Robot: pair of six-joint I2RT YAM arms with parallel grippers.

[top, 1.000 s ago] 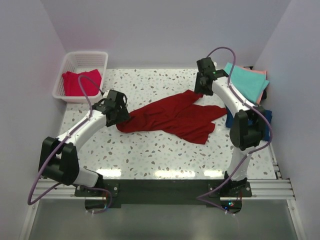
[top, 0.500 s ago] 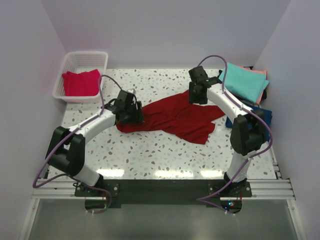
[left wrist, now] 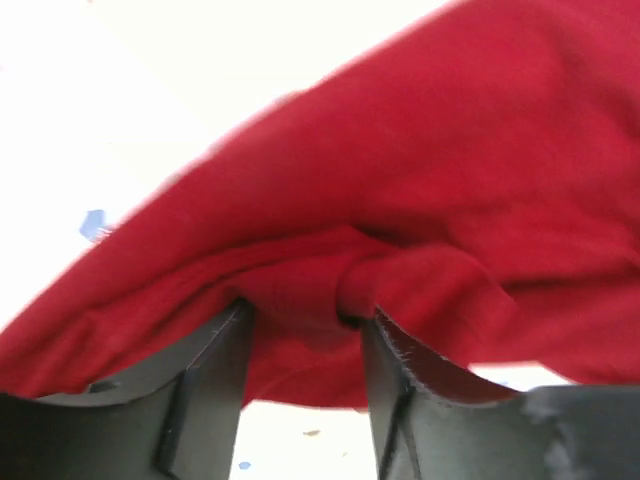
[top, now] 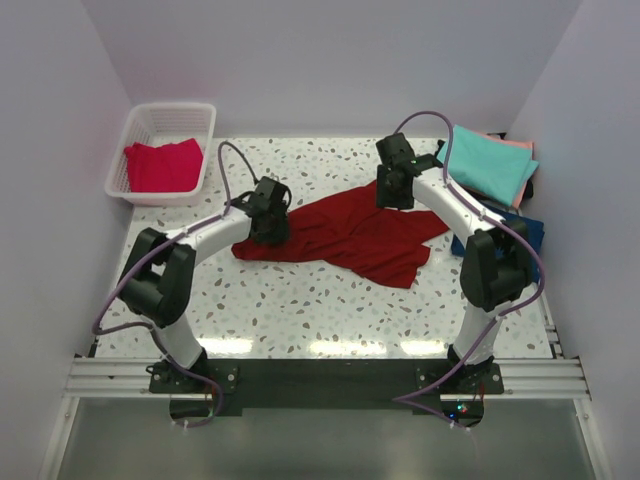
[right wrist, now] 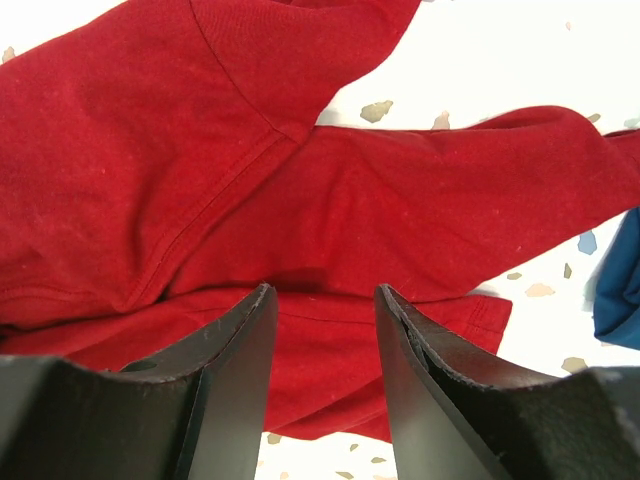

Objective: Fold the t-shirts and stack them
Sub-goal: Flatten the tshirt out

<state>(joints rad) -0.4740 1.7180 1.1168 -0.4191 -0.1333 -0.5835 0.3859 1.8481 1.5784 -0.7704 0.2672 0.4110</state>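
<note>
A large dark red t-shirt (top: 350,235) lies crumpled across the middle of the speckled table (top: 300,300). My left gripper (top: 270,225) is down at the shirt's left end. In the left wrist view its jaws (left wrist: 305,320) stand apart with a bunched fold of the red cloth (left wrist: 450,180) between them; the right-hand finger touches the fold. My right gripper (top: 392,190) hovers over the shirt's far upper part. In the right wrist view it (right wrist: 322,300) is open above the red cloth (right wrist: 200,150), with nothing held.
A white lattice basket (top: 160,118) at the back left holds a pinkish-red t-shirt (top: 160,167). At the back right a folded teal t-shirt (top: 490,160) lies on a salmon pink one (top: 522,146). A navy t-shirt (top: 535,232) lies beside the right arm.
My left gripper has moved right onto the shirt's left end and its jaws have narrowed around the cloth. My right gripper has shifted left and back over the shirt.
</note>
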